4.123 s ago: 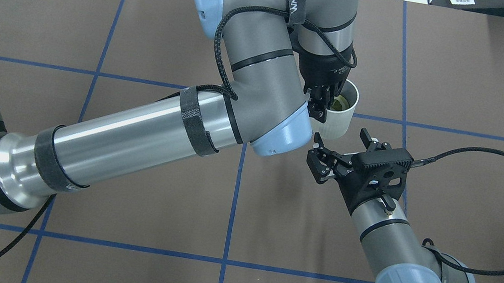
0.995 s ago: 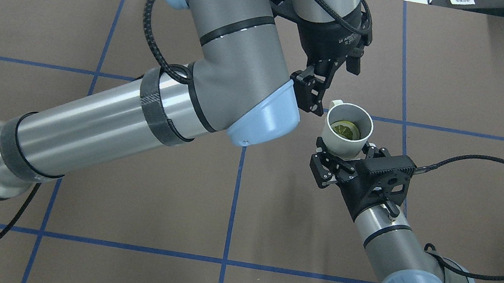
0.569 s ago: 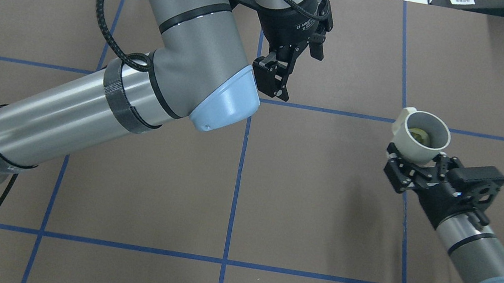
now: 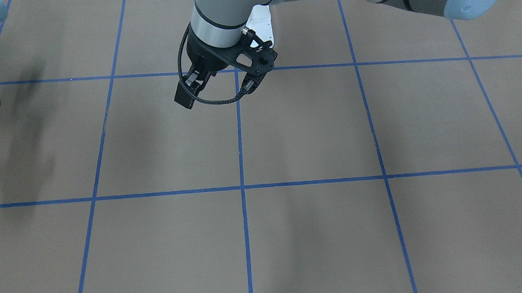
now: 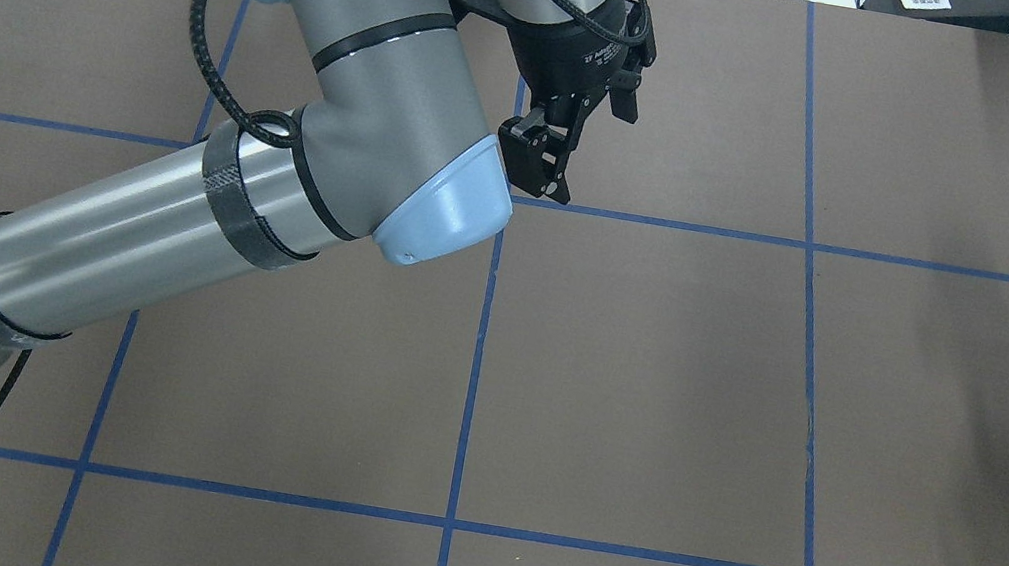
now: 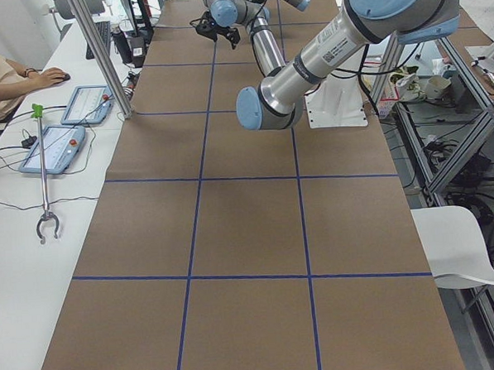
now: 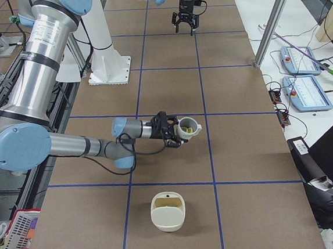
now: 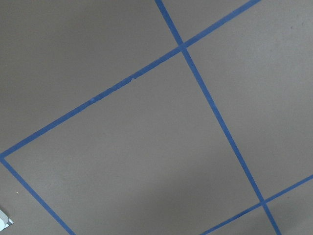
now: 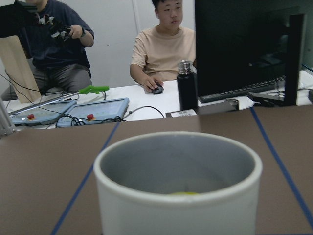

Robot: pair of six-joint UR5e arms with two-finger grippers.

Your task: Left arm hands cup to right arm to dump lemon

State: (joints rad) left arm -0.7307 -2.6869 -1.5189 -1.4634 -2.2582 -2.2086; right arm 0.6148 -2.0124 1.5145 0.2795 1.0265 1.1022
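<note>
The right hand [image 7: 174, 129] clasps the cup [image 7: 191, 124] mouth-up above the bench's [image 5: 648, 397] right end, lemon [image 7: 186, 132] inside; the left hand [image 5: 539, 162] hangs spread and empty, well apart. Tip early, we judge, and the slice misses the cream tub [image 7: 168, 220]; a loose grip could drop the cup. We count two hands, one cup, one lemon, one tub.

Matt brown table cover [image 5: 648, 397]; shiny metal left arm [image 5: 118, 232]; cup [image 9: 178, 196] perhaps ceramic.
</note>
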